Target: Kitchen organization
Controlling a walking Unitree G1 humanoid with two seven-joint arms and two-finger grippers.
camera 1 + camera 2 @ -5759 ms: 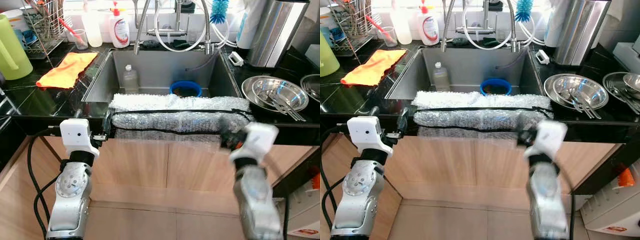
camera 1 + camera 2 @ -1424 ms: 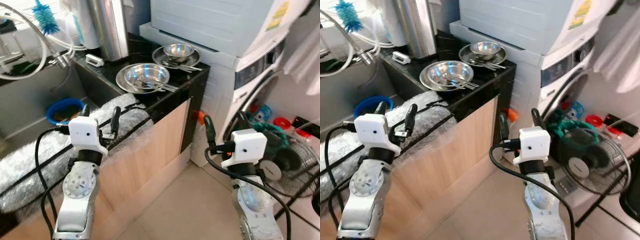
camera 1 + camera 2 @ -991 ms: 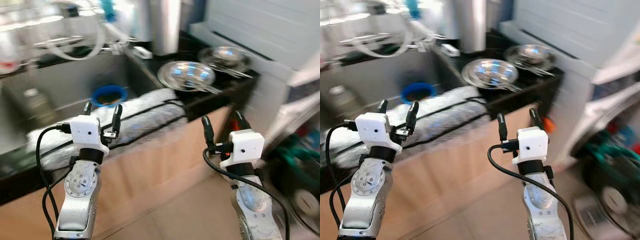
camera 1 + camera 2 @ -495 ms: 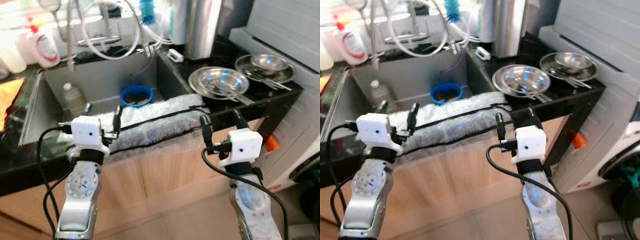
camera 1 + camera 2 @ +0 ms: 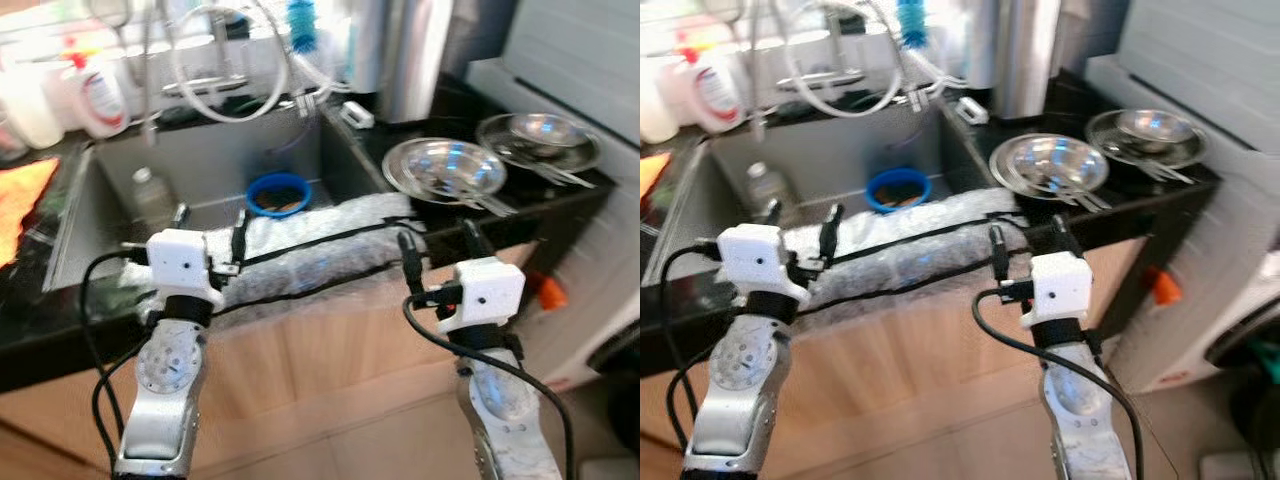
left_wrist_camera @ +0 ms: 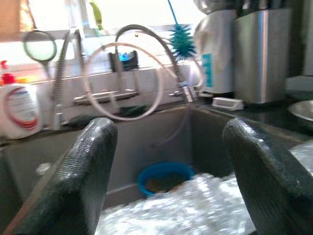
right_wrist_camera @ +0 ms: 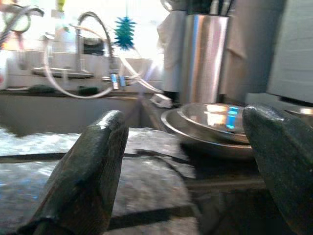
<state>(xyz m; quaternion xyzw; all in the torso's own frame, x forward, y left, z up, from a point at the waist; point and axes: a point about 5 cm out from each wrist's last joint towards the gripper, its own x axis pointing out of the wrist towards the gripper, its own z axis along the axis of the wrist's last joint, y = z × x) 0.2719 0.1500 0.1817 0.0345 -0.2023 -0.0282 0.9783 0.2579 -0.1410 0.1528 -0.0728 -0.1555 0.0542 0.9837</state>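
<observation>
I face a steel sink (image 5: 90, 215) set in a black counter. A blue bowl (image 5: 279, 192) sits inside it. Bubble wrap padding (image 5: 330, 235) covers the sink's front edge. On the counter to the right lie a stack of steel bowls with cutlery (image 5: 445, 165) and a second stack (image 5: 540, 135) farther right. My left gripper (image 5: 209, 220) is open and holds nothing, level with the padding in front of the sink. My right gripper (image 5: 437, 243) is open and holds nothing, just below the counter edge near the steel bowls (image 7: 215, 122). The left wrist view looks at the blue bowl (image 6: 164, 177).
A clear plastic bottle (image 5: 150, 195) stands in the sink. A detergent bottle (image 5: 100, 95), faucet hoses and a blue brush (image 5: 303, 18) line the back. An orange cloth (image 5: 20, 195) lies at the left, and a steel canister (image 5: 410, 55) and a white appliance (image 5: 590, 50) at the right.
The camera has swung from the washing machine side back toward the sink. Both grippers stay open and raised, with nothing taken hold of.
</observation>
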